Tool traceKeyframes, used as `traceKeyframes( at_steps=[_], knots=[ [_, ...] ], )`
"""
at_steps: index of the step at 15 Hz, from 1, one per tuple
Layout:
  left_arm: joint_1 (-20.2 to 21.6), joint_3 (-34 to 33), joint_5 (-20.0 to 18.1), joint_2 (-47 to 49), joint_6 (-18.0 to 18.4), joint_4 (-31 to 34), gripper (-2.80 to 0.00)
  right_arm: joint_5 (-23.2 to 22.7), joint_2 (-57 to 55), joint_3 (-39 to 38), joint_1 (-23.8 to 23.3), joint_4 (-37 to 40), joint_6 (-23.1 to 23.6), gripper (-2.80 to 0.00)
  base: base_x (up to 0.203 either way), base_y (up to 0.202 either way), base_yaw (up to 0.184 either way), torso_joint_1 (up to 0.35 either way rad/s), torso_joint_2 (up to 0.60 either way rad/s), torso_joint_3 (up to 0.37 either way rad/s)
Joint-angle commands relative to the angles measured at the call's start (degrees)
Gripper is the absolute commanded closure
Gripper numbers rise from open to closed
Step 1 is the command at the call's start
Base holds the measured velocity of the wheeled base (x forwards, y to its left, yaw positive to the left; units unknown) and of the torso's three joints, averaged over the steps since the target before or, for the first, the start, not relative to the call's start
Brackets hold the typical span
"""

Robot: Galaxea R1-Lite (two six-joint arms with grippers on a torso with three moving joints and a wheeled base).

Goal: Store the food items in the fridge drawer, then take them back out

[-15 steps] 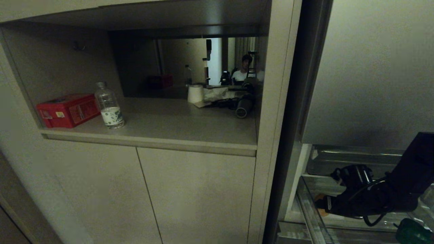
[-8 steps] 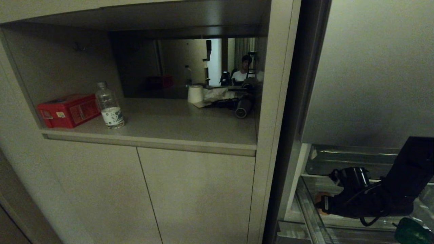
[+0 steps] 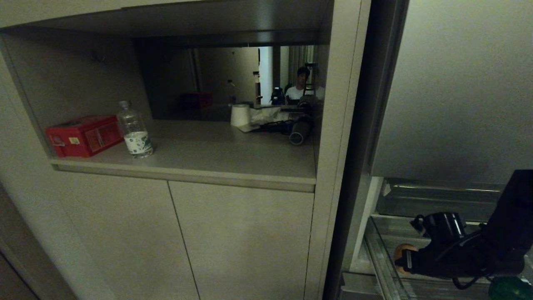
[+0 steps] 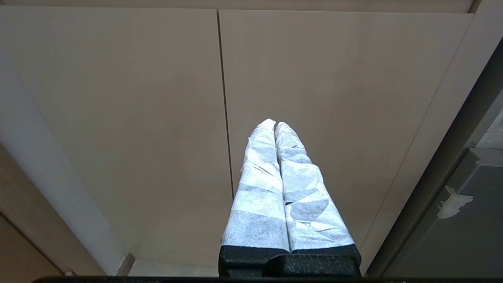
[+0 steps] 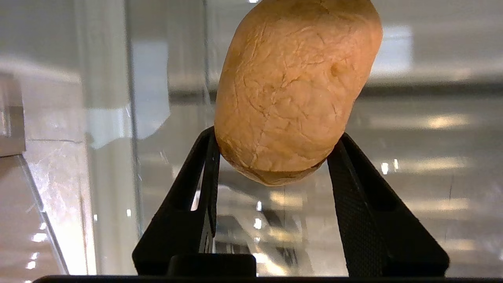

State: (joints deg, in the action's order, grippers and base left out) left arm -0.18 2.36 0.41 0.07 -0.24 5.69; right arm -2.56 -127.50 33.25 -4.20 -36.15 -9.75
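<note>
My right gripper (image 5: 275, 134) is shut on the lower end of the tan-brown potato (image 5: 294, 86), one black finger on each side. In the head view this gripper (image 3: 406, 259) reaches from the right into the clear bin of the open fridge drawer (image 3: 377, 246), with the potato (image 3: 399, 251) at its tip, near the bin's left wall. The glossy dark green item (image 3: 510, 288) lies in the bin at the lower right corner. My left gripper (image 4: 275, 125) is shut and empty, its white-wrapped fingers pointing at beige cabinet doors. The drawer's grey front (image 4: 471, 236) carries a white tape scrap.
The closed top fridge door (image 3: 458, 83) hangs over the drawer. Left of the fridge, a cabinet niche holds a red box (image 3: 83, 135), a water bottle (image 3: 134, 129), a paper roll (image 3: 240, 115) and a dark cylinder (image 3: 300, 133). A mirror behind reflects a person (image 3: 299, 83).
The right gripper's jaws closed on the potato. The hand then shifted slightly right and nearer in the head view, carrying the potato with it. The left arm stayed still.
</note>
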Motion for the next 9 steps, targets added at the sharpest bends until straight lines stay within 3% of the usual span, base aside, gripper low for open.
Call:
traceKeyframes(
  at_steps=[1,9],
  knots=[
    [0.0,0.0,0.0,0.0,-0.1,0.0,0.00,-0.1,3.4,-4.3,-0.2,-3.7,0.1,0.00,0.000,0.000,0.000,0.000,0.00,0.000],
    [0.0,0.0,0.1,0.0,-0.1,0.0,0.00,0.0,12.7,-22.5,-1.4,-18.2,0.3,0.00,0.000,0.000,0.000,0.000,0.00,0.000]
  ],
)
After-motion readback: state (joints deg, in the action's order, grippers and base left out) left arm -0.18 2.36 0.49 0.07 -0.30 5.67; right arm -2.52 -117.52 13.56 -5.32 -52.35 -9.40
